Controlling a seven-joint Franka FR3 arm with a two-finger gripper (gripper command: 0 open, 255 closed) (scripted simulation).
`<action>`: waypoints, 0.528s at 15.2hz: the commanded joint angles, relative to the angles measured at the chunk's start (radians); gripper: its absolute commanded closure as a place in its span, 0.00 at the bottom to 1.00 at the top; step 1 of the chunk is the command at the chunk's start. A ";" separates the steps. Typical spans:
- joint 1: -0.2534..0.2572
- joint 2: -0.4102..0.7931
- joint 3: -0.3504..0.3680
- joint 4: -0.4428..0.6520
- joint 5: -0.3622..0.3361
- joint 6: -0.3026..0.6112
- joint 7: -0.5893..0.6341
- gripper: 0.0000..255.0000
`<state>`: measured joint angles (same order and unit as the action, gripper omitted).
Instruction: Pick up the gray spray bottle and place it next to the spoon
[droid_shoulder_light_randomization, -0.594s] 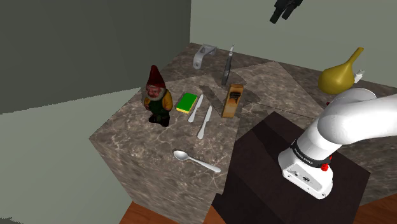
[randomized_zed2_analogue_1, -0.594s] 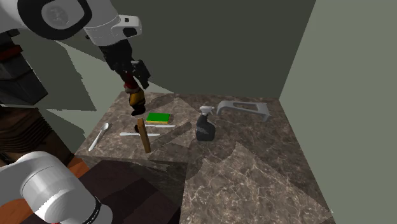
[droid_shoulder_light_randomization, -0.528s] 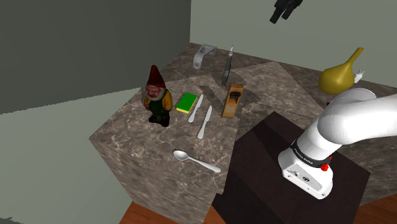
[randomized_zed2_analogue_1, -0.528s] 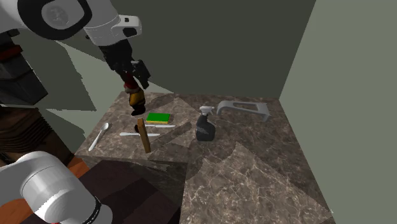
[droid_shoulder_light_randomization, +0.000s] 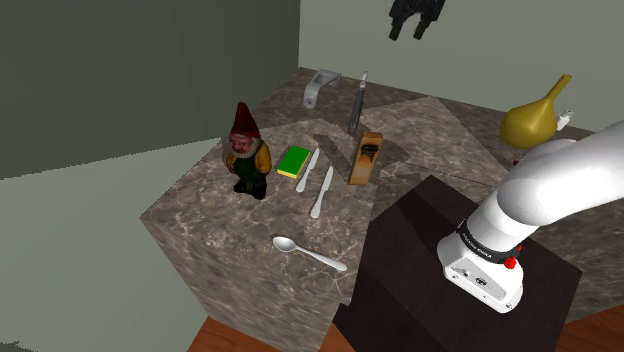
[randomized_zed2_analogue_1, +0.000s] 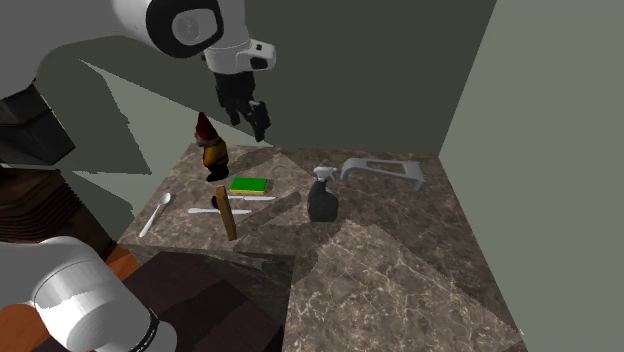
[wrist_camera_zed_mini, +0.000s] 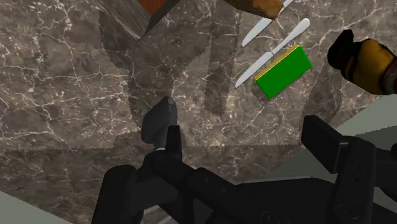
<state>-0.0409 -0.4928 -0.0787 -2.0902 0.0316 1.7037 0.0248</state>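
The black gripper (randomized_zed2_analogue_1: 250, 118) hangs high above the bench (droid_shoulder_light_randomization: 200, 215), its fingers spread apart and clasping nothing. The dark grey spray bottle (randomized_zed2_analogue_1: 322, 197) stands upright toward the bench's far edge, well apart from the spoon (droid_shoulder_light_randomization: 308, 254), which lies flat near the front edge closest to the stand (droid_shoulder_light_randomization: 430, 240)

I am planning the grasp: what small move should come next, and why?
Probably shift the open gripper sideways until the spray bottle sits centred between its fingers. The gripper hangs high above the counter, and the bottle shows beside one finger, not between them.
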 joint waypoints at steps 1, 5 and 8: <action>-0.010 0.097 -0.006 0.056 0.018 -0.001 0.045 0.00; -0.028 0.283 -0.026 0.175 0.057 -0.017 0.120 0.00; -0.043 0.419 -0.045 0.270 0.093 -0.037 0.171 0.00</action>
<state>-0.0773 -0.1221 -0.1156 -1.8482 0.1120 1.6691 0.1809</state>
